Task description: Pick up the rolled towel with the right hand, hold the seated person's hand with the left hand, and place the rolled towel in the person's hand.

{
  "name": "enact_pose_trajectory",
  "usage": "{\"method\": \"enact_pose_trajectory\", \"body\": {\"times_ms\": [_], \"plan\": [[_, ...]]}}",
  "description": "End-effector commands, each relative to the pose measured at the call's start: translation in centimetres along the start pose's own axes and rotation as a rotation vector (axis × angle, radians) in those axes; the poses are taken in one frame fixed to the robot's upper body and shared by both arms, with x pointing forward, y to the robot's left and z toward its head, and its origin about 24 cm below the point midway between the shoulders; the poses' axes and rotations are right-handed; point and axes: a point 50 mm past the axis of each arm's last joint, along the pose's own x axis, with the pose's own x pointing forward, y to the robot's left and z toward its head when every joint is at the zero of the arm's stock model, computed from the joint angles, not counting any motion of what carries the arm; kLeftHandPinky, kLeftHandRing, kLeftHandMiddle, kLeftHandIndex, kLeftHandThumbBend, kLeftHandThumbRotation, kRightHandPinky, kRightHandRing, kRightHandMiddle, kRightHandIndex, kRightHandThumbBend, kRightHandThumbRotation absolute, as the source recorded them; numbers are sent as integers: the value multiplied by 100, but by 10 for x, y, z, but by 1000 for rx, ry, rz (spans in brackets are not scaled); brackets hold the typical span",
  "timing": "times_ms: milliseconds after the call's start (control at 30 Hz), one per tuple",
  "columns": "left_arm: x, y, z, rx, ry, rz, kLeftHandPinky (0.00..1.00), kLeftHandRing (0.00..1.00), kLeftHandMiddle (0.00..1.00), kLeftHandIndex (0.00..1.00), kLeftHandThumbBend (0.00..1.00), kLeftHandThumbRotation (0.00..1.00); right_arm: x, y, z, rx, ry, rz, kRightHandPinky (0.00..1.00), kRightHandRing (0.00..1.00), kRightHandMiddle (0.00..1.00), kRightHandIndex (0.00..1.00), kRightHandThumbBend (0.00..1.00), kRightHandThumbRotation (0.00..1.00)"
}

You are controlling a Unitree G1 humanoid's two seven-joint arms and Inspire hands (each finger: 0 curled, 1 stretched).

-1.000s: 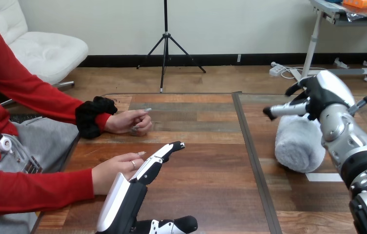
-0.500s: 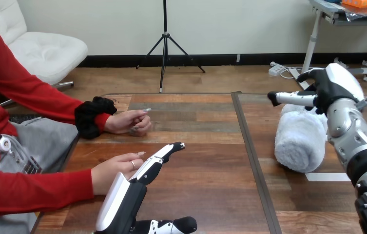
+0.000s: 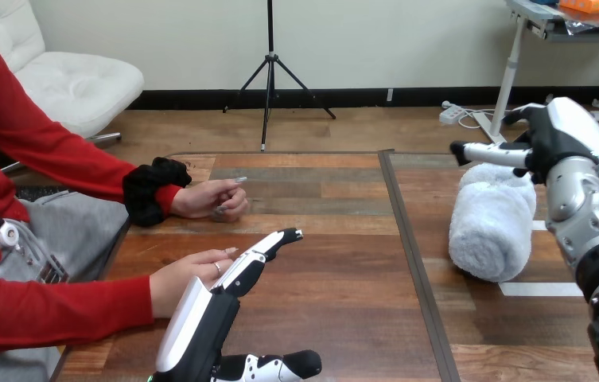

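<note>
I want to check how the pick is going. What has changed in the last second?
The right hand moved toward the view's right and farther away, over the far end of the rolled towel; the towel was not lifted. The towel and the left hand, beside the person's nearer hand, stayed in place.

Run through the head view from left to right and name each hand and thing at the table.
The person's nearer hand → left hand, open beside it → rolled towel → right hand, fingers reaching over the towel's far end. The person's farther hand lies above the first two in the view, so it is left out.
</note>
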Motion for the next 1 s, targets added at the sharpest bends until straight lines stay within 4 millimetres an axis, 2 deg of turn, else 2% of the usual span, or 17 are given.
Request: {"method": "enact_pose_trajectory", "body": {"times_ms": [0, 267, 367, 567, 667, 833, 967], "plan": [[18, 9, 3, 5, -65, 26, 85, 89, 89, 86, 100, 78, 7, -43, 35, 33, -81, -129, 40, 56, 68, 89, 96, 56], [19, 9, 3, 2, -72, 26, 85, 89, 89, 86, 100, 77, 8, -49, 35, 50, -33, -117, 42, 58, 70, 92, 99, 59], [20, 9, 3, 2, -73, 24, 85, 89, 89, 86, 100, 77, 9, -50, 34, 54, -3, -91, 40, 59, 73, 92, 100, 61], [20, 9, 3, 5, -75, 24, 84, 89, 89, 87, 100, 77, 9, -48, 30, 99, 61, -37, 43, 65, 79, 93, 100, 65], [20, 9, 4, 1, -79, 27, 85, 89, 89, 86, 100, 78, 9, -45, 28, 93, 95, -7, 42, 69, 83, 89, 100, 67], [20, 8, 4, 1, -76, 29, 84, 89, 88, 86, 100, 78, 8, -40, 26, -17, 123, 41, 37, 63, 85, 87, 100, 74], [19, 8, 4, 4, -76, 30, 84, 89, 88, 86, 100, 78, 8, -35, 24, -78, 134, 99, 33, 59, 83, 84, 100, 81]]}}
